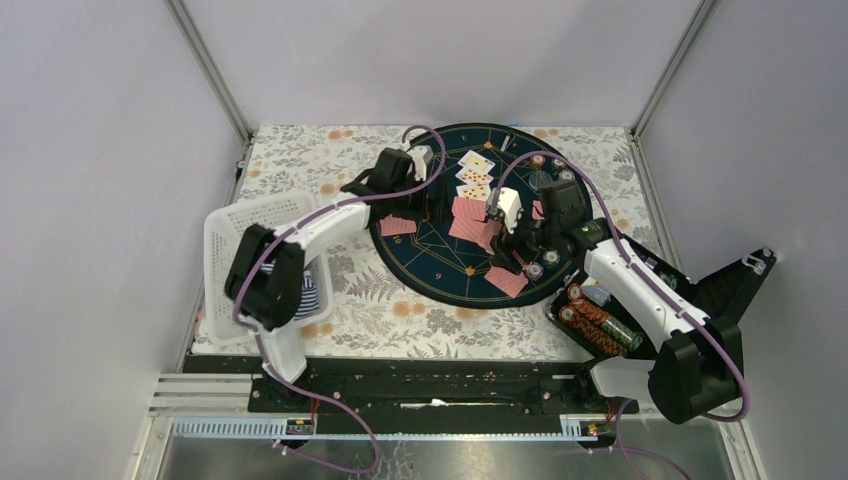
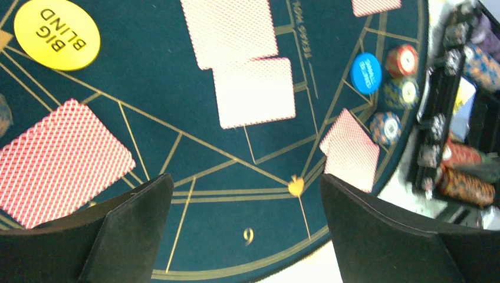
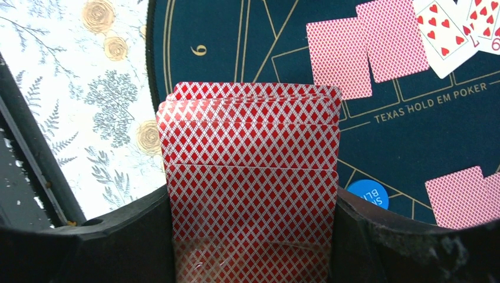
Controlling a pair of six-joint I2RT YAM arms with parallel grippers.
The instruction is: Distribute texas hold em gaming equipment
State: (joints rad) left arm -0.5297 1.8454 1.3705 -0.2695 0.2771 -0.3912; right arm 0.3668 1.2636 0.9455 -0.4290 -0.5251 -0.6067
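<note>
Left gripper (image 2: 244,197): held over the left side of the mat (image 2: 147,71), fingers spread wide, nothing between them.
Right gripper (image 3: 253,236): clamped on a deck of red-backed cards (image 3: 250,147), over the mat's right half.
Face-down cards (image 2: 253,91): laid in several spots on the mat, one just beside the left gripper's finger.
Face-up cards (image 1: 475,175): fanned on the mat's far part.
Yellow disc (image 2: 56,34): laid on the mat.
Blue disc (image 2: 365,73): placed near the mat's rim.
Chip stacks (image 2: 402,60): set at the mat's rim, just beside the blue disc.
</note>
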